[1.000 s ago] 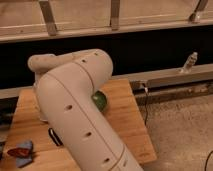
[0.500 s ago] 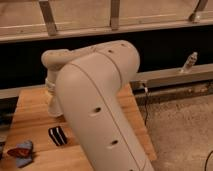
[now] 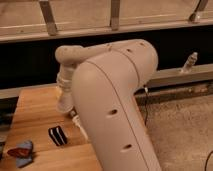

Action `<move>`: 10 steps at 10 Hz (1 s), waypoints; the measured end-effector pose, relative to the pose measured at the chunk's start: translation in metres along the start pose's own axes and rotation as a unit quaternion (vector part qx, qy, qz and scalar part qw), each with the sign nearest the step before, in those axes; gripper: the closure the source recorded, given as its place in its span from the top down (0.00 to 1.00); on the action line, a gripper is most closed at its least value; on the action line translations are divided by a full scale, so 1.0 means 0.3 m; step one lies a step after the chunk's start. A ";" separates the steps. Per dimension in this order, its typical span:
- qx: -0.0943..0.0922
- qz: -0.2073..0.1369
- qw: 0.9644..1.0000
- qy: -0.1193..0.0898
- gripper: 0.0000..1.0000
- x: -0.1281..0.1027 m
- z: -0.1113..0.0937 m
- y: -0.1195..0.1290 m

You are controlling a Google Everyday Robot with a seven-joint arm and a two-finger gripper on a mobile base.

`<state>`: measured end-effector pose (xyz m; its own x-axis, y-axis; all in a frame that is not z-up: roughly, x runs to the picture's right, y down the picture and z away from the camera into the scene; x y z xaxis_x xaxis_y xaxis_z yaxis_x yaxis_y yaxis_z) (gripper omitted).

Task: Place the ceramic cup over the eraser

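Note:
My big pale arm fills the middle of the camera view. Its wrist bends down over the wooden table (image 3: pixel 35 112) at the left. The gripper (image 3: pixel 64 97) hangs there, shut on a small white tapered shape that looks like the ceramic cup (image 3: pixel 64 105), held a little above the table top. The eraser (image 3: pixel 57 136), a black block with white stripes, lies on the table in front of the cup, a short way nearer to me and apart from it.
Blue-and-red flat pieces (image 3: pixel 20 151) lie at the table's front left corner. A slim white object (image 3: pixel 76 120) shows partly at the arm's edge. A dark wall with a ledge (image 3: pixel 175 75) runs behind the table. Speckled floor (image 3: pixel 185 130) lies to the right.
The arm has swung right and toward me, hiding the green bowl. The wrist has risen a little over the table's left part, closer to the eraser.

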<state>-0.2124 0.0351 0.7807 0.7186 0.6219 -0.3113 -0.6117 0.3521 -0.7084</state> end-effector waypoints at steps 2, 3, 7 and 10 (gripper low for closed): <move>-0.006 0.019 0.999 -0.025 0.00 0.046 -0.057 -0.076; -0.005 0.026 0.999 -0.038 0.00 0.057 -0.101 -0.094; 0.026 0.026 0.998 -0.055 0.00 0.058 -0.282 -0.109; 0.052 0.007 0.998 -0.032 0.00 0.026 -0.362 -0.070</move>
<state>-0.1580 -0.0433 0.7245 0.6887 0.6698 -0.2777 -0.6557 0.4119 -0.6328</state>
